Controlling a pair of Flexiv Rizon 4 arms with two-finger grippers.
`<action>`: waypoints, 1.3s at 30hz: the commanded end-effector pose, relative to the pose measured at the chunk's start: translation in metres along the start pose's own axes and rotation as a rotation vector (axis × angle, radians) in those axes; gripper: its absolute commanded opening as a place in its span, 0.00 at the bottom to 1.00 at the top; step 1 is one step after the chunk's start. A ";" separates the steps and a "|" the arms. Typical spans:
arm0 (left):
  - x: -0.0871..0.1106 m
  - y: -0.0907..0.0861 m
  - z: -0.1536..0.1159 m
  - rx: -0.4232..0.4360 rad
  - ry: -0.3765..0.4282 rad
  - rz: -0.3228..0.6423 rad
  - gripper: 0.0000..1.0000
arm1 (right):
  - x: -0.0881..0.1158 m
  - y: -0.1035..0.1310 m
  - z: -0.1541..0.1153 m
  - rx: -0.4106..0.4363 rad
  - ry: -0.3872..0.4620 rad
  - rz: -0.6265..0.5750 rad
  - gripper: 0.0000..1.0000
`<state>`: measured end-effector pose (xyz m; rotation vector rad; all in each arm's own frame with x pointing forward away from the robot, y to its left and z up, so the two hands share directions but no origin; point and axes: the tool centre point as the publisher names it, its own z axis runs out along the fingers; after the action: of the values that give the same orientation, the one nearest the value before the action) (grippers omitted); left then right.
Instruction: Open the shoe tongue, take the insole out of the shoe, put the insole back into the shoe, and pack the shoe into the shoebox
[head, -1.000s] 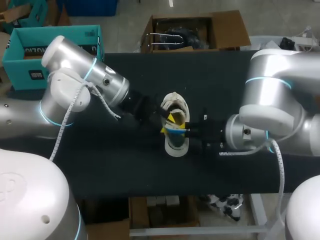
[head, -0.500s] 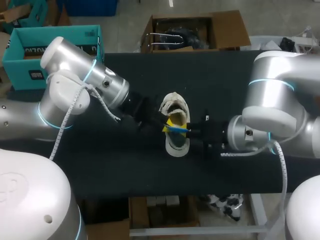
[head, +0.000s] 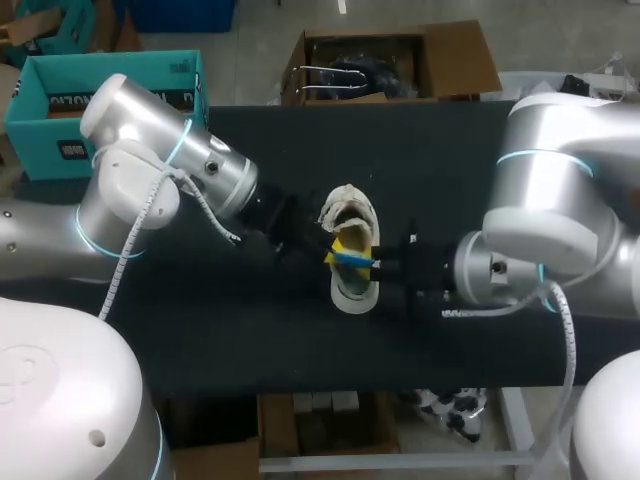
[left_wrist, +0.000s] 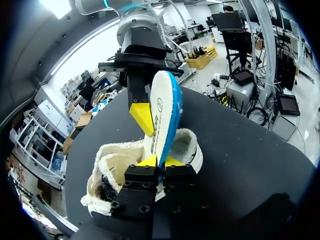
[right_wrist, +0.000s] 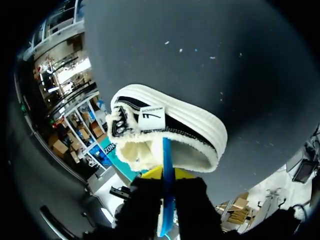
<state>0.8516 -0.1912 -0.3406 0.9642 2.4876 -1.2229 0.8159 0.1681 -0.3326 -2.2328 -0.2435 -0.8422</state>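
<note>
Shoebox (head: 60, 100) beyond the tabletop's (head: 450, 160) left corner, shoe (head: 352, 290) not yet inside. Left end effector (left_wrist: 161, 161) clamps one end of the insole (left_wrist: 162, 110) and right end effector is closing on the other, edge-up over the shoe. Insole apparently extracted; reinsertion and packing remain.

We count one shoe (head: 352, 290) on one black table (head: 450, 150). One blue-edged insole (head: 352, 259) stands up from the shoe's opening. Two arms flank the shoe, our left arm (head: 170, 170) and our right arm (head: 545, 220). That gives two grippers at the shoe, the left gripper (left_wrist: 161, 161) and the right gripper (right_wrist: 167, 175). Of yellow fingertips (left_wrist: 142, 116) we make out three for certain, perhaps four. One teal shoebox (head: 35, 140) sits well apart from the shoe, on our left arm's side.
</note>
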 end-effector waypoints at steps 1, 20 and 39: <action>-0.001 0.002 0.002 -0.001 -0.007 -0.001 0.00 | -0.003 0.002 0.004 -0.014 0.014 0.002 0.00; -0.019 0.026 0.013 -0.010 -0.036 -0.066 0.32 | 0.009 0.042 0.030 0.003 -0.015 0.019 0.00; -0.011 0.005 0.012 0.009 -0.020 -0.024 0.00 | 0.011 0.023 0.018 -0.040 -0.041 0.031 0.31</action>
<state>0.8614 -0.2007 -0.3439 0.9236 2.4865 -1.2443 0.8456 0.1596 -0.3566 -2.2643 -0.2045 -0.8133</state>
